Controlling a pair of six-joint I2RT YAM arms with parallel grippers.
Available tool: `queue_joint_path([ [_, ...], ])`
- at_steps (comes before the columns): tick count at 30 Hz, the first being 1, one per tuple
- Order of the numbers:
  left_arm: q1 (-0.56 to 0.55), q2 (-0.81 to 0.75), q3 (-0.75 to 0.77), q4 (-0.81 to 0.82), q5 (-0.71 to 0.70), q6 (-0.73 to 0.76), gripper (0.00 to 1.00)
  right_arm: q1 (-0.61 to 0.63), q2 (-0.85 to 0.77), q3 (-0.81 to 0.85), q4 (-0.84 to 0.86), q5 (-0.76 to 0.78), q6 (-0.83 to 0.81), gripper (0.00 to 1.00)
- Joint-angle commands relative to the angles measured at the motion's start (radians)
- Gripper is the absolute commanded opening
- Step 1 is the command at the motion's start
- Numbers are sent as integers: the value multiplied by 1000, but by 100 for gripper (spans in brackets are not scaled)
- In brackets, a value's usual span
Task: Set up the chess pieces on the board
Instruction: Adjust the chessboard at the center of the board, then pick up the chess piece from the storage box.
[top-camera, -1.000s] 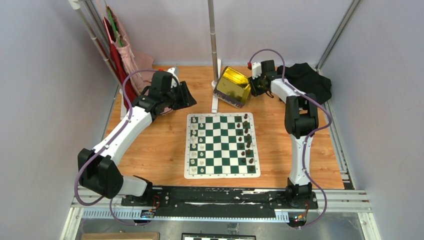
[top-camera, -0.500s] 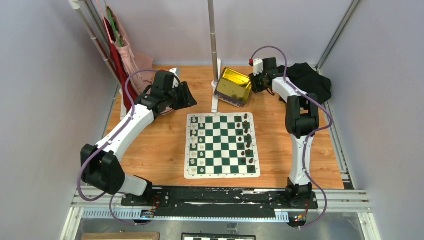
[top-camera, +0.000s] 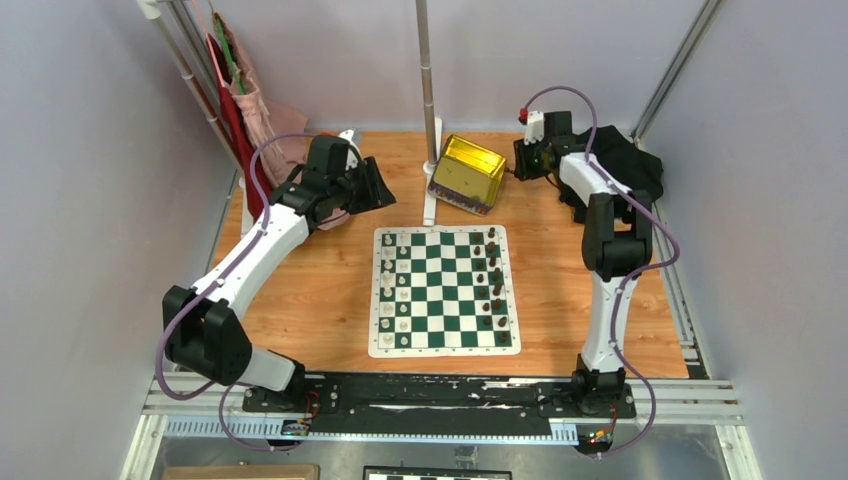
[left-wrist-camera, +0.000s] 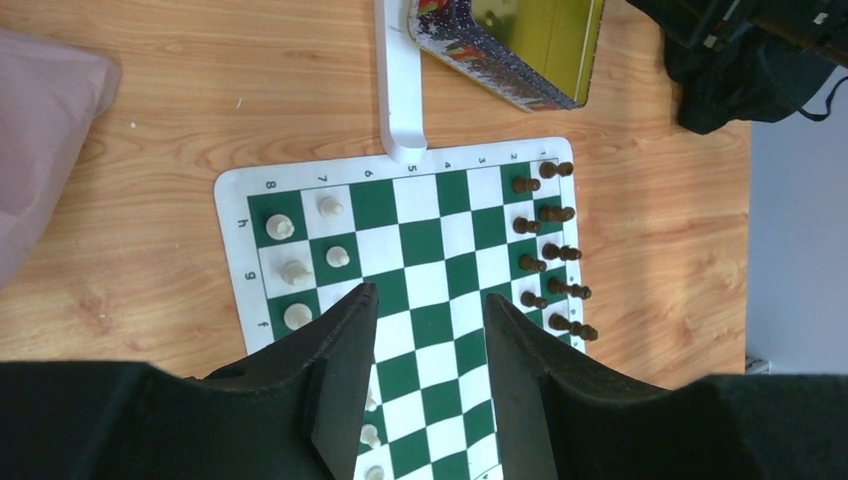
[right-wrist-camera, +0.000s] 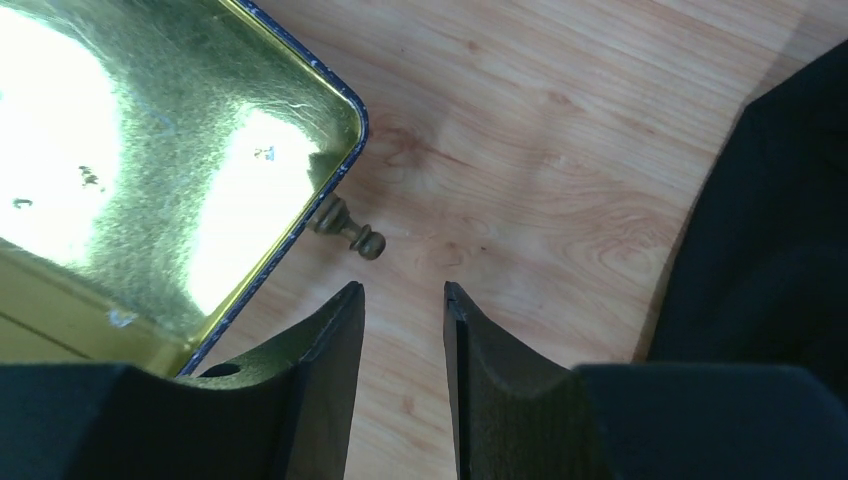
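The green-and-white board lies mid-table. Several dark brown chess pieces stand in its two right files, also visible in the left wrist view as dark pieces. One more dark piece lies on its side on the wood, against the rim of the gold tin. My right gripper hovers open just short of that piece, nothing between its fingers; from above, the right gripper is right of the tin. My left gripper hangs open and empty above the board, and from above this left gripper sits off its far-left corner.
Cream-white pieces fill the board's left files. A white pole base stands behind the board, left of the tin. A black cloth is heaped at the far right, and a pink cloth at the far left.
The tin has dropped from tilted up to flat on the table. My right gripper has drawn back to the right, away from the tin. The left arm has barely shifted.
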Motion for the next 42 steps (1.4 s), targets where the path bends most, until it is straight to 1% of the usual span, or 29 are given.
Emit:
queue_joint_path([
  [1,-1,7,33,0,14,8,49,-16,-96,-35,4,-58,118,39],
  [6,-4,7,29,3,26,9,49,-18,-134,-88,7,-118,275,39],
  [9,-7,9,27,6,31,8,49,-27,-143,-144,61,-157,390,39],
  [12,-9,13,25,6,34,9,49,-66,-137,-213,186,-252,618,39],
  [14,-11,14,26,4,33,10,49,-85,-129,-279,326,-303,784,39],
  [17,-13,20,35,-5,26,16,49,-128,-128,-409,588,-318,1001,38],
  [19,-14,24,40,-13,24,19,49,-137,-119,-444,682,-317,1079,38],
  [25,-16,31,46,-21,15,19,49,-151,-77,-486,866,-310,1245,38],
  [30,-23,42,57,-28,10,21,49,-153,-9,-493,1031,-305,1405,38],
  [37,-28,49,68,-39,0,26,49,-153,2,-489,1020,-287,1406,39],
  [42,-30,57,72,-39,0,24,49,-153,21,-495,1049,-286,1422,39],
])
